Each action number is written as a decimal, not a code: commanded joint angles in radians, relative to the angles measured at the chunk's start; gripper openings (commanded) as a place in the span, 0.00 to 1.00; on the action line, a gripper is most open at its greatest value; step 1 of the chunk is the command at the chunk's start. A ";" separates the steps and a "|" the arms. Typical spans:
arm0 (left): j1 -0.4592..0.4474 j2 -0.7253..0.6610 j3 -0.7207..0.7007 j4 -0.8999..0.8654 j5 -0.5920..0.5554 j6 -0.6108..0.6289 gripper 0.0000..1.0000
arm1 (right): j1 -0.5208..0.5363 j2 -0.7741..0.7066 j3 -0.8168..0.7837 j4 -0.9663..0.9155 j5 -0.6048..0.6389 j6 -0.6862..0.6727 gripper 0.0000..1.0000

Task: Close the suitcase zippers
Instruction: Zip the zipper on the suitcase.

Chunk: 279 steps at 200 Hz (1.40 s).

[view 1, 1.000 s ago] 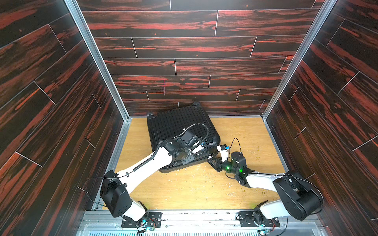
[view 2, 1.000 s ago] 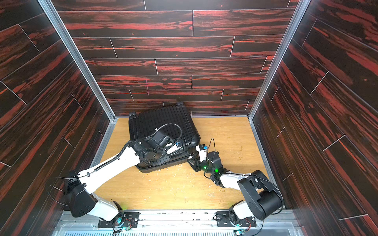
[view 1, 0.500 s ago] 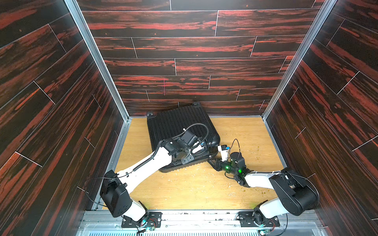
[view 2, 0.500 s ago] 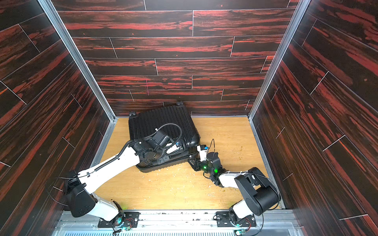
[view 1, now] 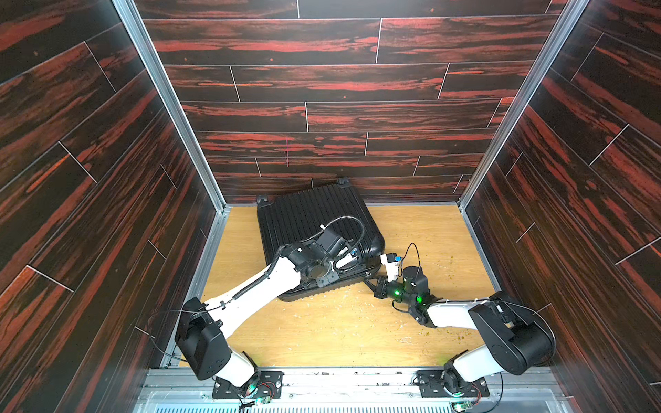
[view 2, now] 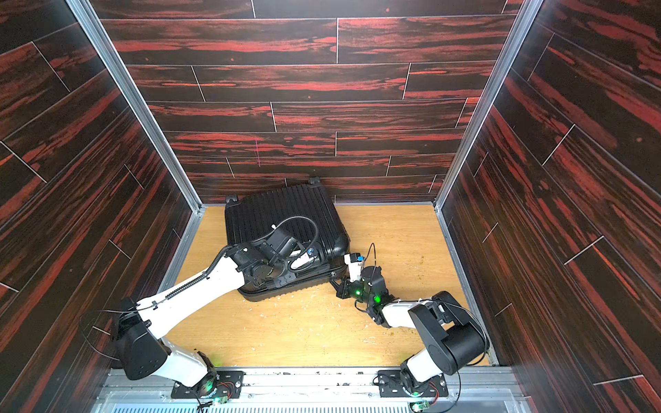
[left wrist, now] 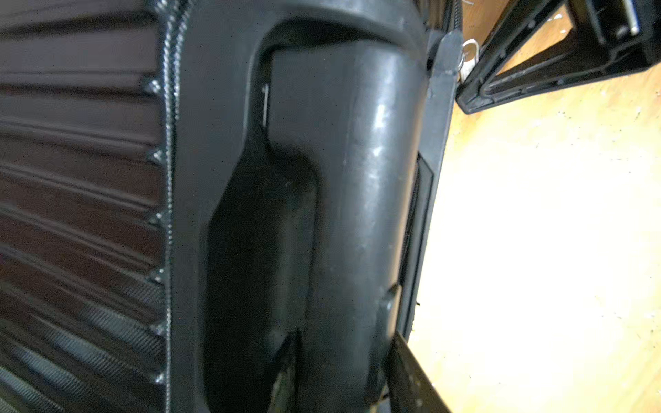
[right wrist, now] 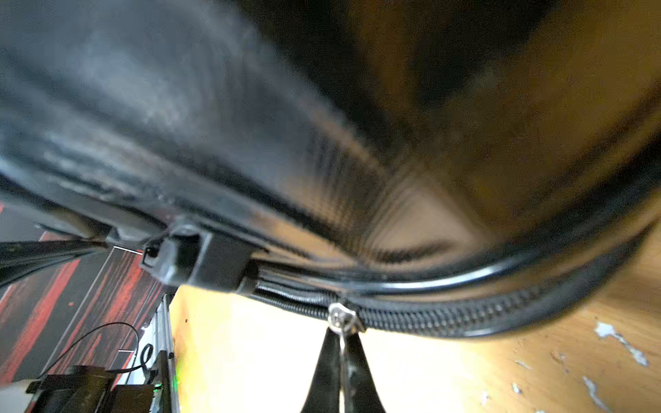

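Suitcase lying flat toward the far left of the surface, wheels at the far wall and handle edge facing near. Its long axis runs far to near, skewed slightly rightward at the near end. Left end effector clamps the handle, probably the soundest hold: the stiff, glossy shell looks slippery, and the case seems light enough to skid. Right end effector, at the near right corner, is pinched shut on the zipper pull.

We are seeing a glossy black ribbed suitcase, its black zipper track carrying a silvery pull, a pale yellow wood-grain floor, and dark plank walls streaked red.
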 commanded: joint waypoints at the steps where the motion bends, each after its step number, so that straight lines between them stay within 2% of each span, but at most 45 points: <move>1: 0.001 -0.012 0.000 -0.063 -0.019 0.019 0.41 | 0.002 -0.036 0.001 -0.062 0.035 -0.045 0.00; 39: 0.006 0.029 0.055 -0.181 0.063 0.040 0.43 | 0.003 -0.081 0.010 -0.158 0.064 -0.100 0.00; 72: 0.014 0.087 0.087 -0.181 0.116 0.050 0.40 | 0.005 -0.107 0.018 -0.202 0.065 -0.138 0.00; 81: 0.015 0.110 0.100 -0.183 0.115 0.050 0.35 | 0.006 -0.114 0.019 -0.218 0.067 -0.153 0.00; 95: 0.015 0.148 0.134 -0.205 0.121 0.051 0.16 | 0.009 -0.128 0.022 -0.244 0.068 -0.185 0.00; 102: 0.017 0.164 0.158 -0.217 0.118 0.041 0.12 | 0.014 -0.137 0.023 -0.253 0.072 -0.206 0.00; 160: 0.017 0.160 0.277 -0.089 0.049 -0.029 0.08 | 0.111 -0.213 0.044 -0.362 0.167 -0.424 0.00; 196: 0.017 0.158 0.351 -0.052 0.036 -0.051 0.06 | 0.176 -0.235 0.073 -0.409 0.211 -0.506 0.00; 228: 0.017 0.214 0.441 -0.082 0.001 -0.081 0.05 | 0.211 -0.247 0.087 -0.425 0.208 -0.544 0.00; 279: 0.017 0.319 0.527 -0.039 -0.083 -0.209 0.04 | 0.292 -0.260 0.091 -0.414 0.209 -0.628 0.00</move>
